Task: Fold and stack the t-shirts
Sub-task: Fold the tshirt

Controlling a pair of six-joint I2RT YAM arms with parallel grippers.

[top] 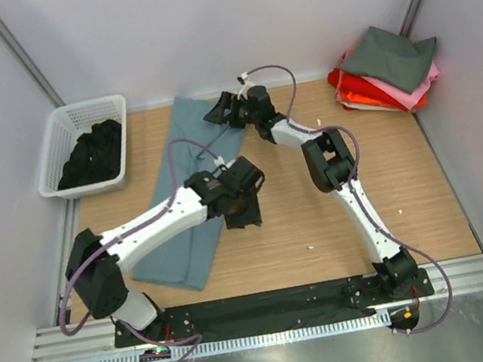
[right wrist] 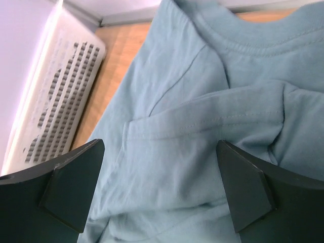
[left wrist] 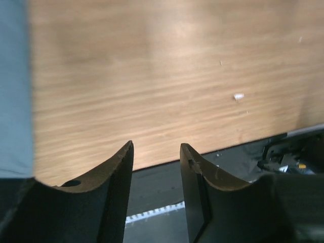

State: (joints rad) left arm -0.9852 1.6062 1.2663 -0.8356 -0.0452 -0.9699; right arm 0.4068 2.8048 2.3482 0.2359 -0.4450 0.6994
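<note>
T-shirt in blue-grey single, flat on bench, one black t-shirt in one basket, stack showing four far right, right tool spread wide over blue-grey collar, left tool half spread, empty.

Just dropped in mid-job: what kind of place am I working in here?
Probably a lab test cell, not a home: plain white partition walls enclose a wooden tabletop, with robot arms bolted to a black base plate.
</note>
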